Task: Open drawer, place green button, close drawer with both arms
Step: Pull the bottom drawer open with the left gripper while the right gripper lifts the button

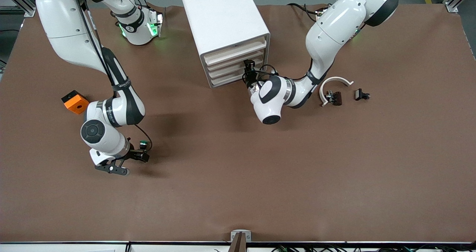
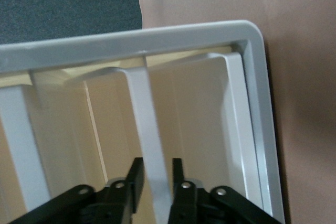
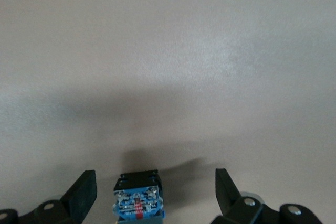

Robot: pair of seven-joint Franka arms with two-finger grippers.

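The white cabinet [image 1: 223, 18] stands at the robots' side of the table with all four drawers pushed in. My left gripper [image 1: 248, 67] is at the front of one of the lower ones, the drawer [image 1: 230, 70]. In the left wrist view its fingers [image 2: 134, 179] straddle the drawer's white front lip [image 2: 149, 129], about a third open and still closing. The button [image 1: 143, 145], green-capped, lies on the table toward the right arm's end. My right gripper [image 1: 131, 161] is low around it and wide open. The button's dark body [image 3: 137, 198] sits between the fingers [image 3: 84, 190], untouched.
An orange block with a round hole [image 1: 75, 102] lies near the right arm's forearm. Toward the left arm's end lie a white curved strip [image 1: 334, 81] and small black clips [image 1: 361, 94]. A camera mount [image 1: 240, 239] sits at the table's near edge.
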